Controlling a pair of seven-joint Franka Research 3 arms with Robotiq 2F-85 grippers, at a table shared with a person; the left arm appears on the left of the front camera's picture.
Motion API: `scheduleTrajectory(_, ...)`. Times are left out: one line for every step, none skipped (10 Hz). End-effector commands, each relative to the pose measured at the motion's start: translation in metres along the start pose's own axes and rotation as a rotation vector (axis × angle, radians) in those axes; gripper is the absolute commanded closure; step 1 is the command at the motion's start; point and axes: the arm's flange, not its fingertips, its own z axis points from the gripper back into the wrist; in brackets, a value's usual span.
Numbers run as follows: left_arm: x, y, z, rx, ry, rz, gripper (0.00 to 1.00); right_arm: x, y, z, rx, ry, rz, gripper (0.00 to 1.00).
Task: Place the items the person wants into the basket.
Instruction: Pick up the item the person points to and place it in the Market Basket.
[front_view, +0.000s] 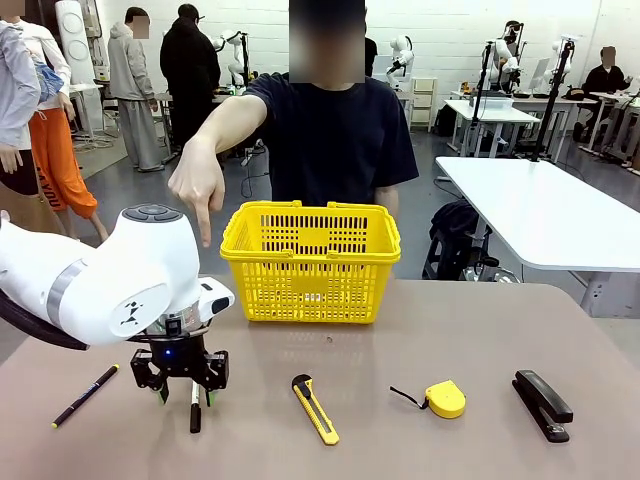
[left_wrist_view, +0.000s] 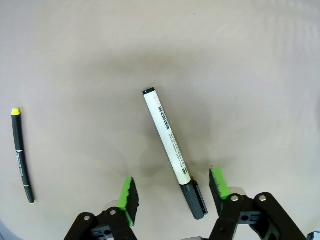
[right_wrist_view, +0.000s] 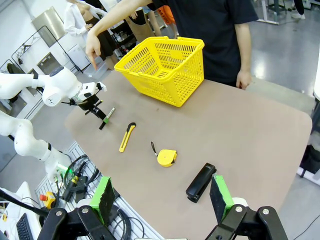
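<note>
The basket (front_view: 310, 285), upper centre, is showing nothing inside. The left gripper (front_view: 188, 398), lower left, is straddling the marker (front_view: 195, 412) on the table (front_view: 400, 340), jaws parted, touching nothing. The right gripper (right_wrist_view: 160, 197) is hanging released, empty. Pen (front_view: 85, 396), far lower left, and tape measure (front_view: 444, 399), lower right, are lying ungathered.

Large open workshop. White walls (front_view: 450, 30), smooth grey floor (front_view: 120, 200) with a slight sheen. Work table (front_view: 450, 330) has a matte taupe top and rounded corners. To the right stands a long white table (front_view: 545, 210), and more white tables (front_view: 490, 115) sit behind it near the back wall. Dark bag or seat (front_view: 455, 225) beside the long table; cannot tell which. At the far left back are a person in a grey hoodie (front_view: 130, 75) and a person in a black coat (front_view: 190, 70), the latter facing away. Seated person (front_view: 605, 80) at far right. Loose cables (right_wrist_view: 85, 167) lie on the floor by the table edge. Light is even and shadows are soft.
</note>
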Motion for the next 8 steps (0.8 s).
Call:
scheduleTrajectory(0.0028,-0.0072,-0.004,0.02,-0.025,0.021,0.62,0.0012,-0.0011,-0.0009,0.018,-0.018,0.014,0.0)
scheduleTrajectory(0.0031,-0.0072,-0.0046,0.022,-0.015,0.02,1.0,0.0012,-0.0011,-0.0009,0.018,-0.018,0.014,0.0)
scheduleTrajectory(0.0031,-0.0076,-0.0055,0.022,-0.008,0.018,1.0,0.0012,-0.0011,-0.0009,0.018,-0.018,0.014,0.0)
scheduleTrajectory(0.003,-0.0082,-0.007,0.026,-0.001,0.012,1.0,0.0012,-0.0011,-0.0009,0.018,-0.018,0.014,0.0)
scheduleTrajectory(0.0034,-0.0081,-0.0077,0.027,0.006,0.009,1.0,0.0012,-0.0011,-0.0009,0.018,-0.018,0.014,0.0)
scheduleTrajectory(0.0038,-0.0081,-0.0081,0.028,0.01,0.008,1.0,0.0012,-0.0011,-0.0009,0.018,-0.018,0.014,0.0)
scheduleTrajectory(0.0041,-0.008,-0.0079,0.027,0.011,0.008,1.0,0.0012,-0.0011,-0.0009,0.018,-0.018,0.014,0.0)
scheduleTrajectory(0.0044,-0.0078,-0.0079,0.028,0.011,0.008,1.0,0.0012,-0.0011,-0.0009,0.018,-0.018,0.014,0.0)
